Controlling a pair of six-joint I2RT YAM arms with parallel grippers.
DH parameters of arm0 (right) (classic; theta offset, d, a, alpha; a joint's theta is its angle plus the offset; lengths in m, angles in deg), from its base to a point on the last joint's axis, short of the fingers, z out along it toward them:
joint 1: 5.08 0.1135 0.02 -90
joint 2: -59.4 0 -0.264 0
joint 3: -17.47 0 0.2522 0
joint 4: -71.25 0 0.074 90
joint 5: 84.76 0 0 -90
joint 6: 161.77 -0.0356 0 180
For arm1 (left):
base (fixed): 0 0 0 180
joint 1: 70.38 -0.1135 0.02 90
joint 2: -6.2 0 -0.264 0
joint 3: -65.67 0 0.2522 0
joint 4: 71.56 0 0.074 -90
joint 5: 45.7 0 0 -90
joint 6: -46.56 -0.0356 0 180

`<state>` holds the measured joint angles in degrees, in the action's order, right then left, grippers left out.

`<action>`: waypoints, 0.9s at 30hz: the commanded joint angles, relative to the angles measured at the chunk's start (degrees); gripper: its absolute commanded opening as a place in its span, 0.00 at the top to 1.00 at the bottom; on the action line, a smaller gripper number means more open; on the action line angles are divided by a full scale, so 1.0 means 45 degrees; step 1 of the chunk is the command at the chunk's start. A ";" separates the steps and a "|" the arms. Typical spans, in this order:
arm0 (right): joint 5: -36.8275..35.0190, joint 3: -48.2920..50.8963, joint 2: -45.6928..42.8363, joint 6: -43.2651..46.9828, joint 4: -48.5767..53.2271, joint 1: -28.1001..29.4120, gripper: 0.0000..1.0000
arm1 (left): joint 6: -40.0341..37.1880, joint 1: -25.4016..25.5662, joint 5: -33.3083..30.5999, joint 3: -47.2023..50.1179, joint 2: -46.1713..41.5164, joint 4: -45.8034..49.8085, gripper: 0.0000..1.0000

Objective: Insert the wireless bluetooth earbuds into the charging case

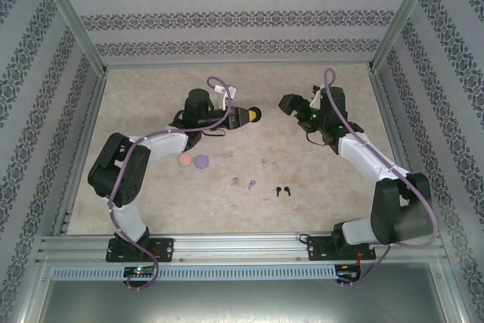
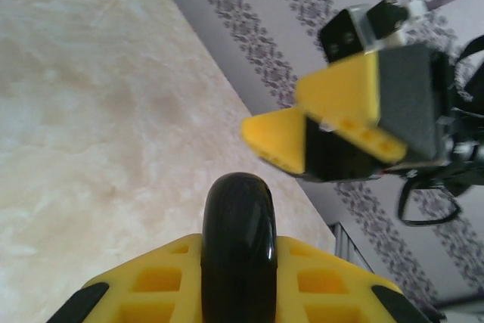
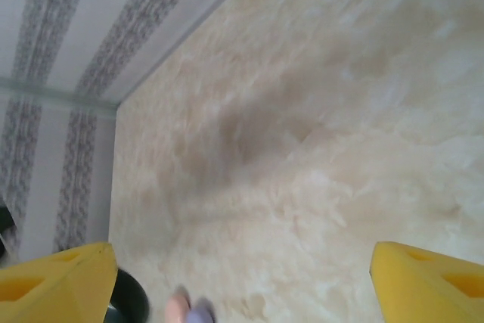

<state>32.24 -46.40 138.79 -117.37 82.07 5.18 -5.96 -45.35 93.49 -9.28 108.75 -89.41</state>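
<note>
My left gripper (image 1: 246, 116) is shut on a glossy black round charging case (image 1: 255, 116), held edge-on between its yellow fingers (image 2: 159, 281) above the table; the case (image 2: 237, 247) fills the gap between them. My right gripper (image 1: 287, 104) hangs just to the right of it, open, with nothing between its fingers (image 3: 57, 281); the left wrist view shows it too (image 2: 340, 126). Tiny earbuds lie in pairs on the table: pale pink (image 1: 268, 162), purple (image 1: 242, 183) and black (image 1: 283, 191).
A pink round case (image 1: 184, 159) and a purple one (image 1: 201, 162) lie side by side left of the earbuds, blurred at the bottom of the right wrist view (image 3: 178, 308). Patterned walls enclose the beige table (image 1: 151, 104) on three sides.
</note>
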 commanded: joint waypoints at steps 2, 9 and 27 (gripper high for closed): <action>0.2525 0.0917 -0.0781 0.1936 -0.2155 0.0114 0.15 | -0.1733 -0.0284 0.2042 -0.0774 -0.0396 0.2791 1.00; 0.2924 0.0601 -0.0066 0.2048 -0.2631 0.1002 0.18 | -0.1819 -0.0290 0.2253 -0.1217 -0.0391 0.3234 1.00; 0.2149 0.0826 0.1716 0.1839 -0.2954 0.1386 0.33 | -0.1337 -0.0290 0.2136 -0.1466 -0.0652 0.2601 1.00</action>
<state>43.74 -44.23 144.43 -109.90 69.40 12.29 -12.58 -46.31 100.60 -13.50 107.76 -74.64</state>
